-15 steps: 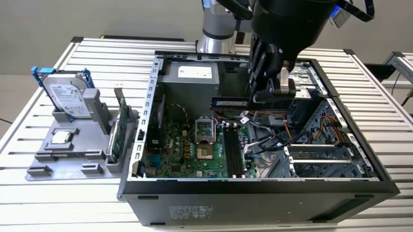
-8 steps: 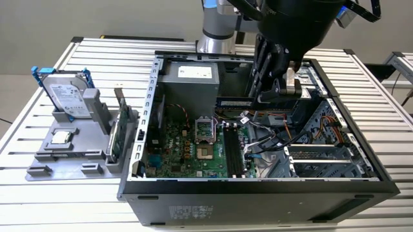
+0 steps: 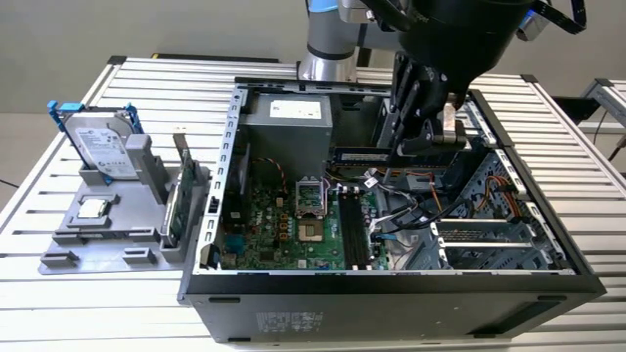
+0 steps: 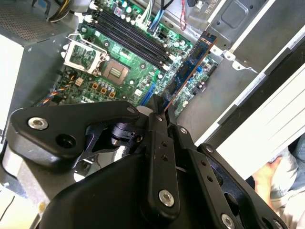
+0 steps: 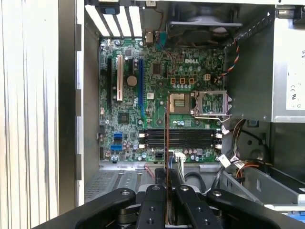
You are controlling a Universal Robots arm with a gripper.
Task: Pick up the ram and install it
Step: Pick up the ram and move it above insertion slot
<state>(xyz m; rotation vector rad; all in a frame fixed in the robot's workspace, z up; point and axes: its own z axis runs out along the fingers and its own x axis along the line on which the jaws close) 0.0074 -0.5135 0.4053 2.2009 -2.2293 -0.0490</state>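
My gripper (image 3: pixel 406 147) is shut on the ram (image 3: pixel 364 155), a thin blue stick held near its middle above the open computer case (image 3: pixel 391 293). In the second wrist view the ram (image 4: pixel 188 67) sticks out from between the black fingers of the gripper (image 4: pixel 159 112), hanging over the green motherboard. The first wrist view shows the ram (image 5: pixel 166 143) edge-on as a thin line crossing the black memory slots (image 5: pixel 190 138), with the gripper (image 5: pixel 167 183) around it. The slots (image 3: pixel 352 227) lie well below the stick, near the case's front wall.
A grey fixture (image 3: pixel 98 235) on the exterior view's left holds a silver hard drive (image 3: pixel 102 150) and a green card (image 3: pixel 181 191). The power supply (image 3: pixel 293 121), drive cage (image 3: pixel 489 235) and loose cables (image 3: pixel 411 213) crowd the case. A person's hand (image 4: pixel 267 176) is outside it.
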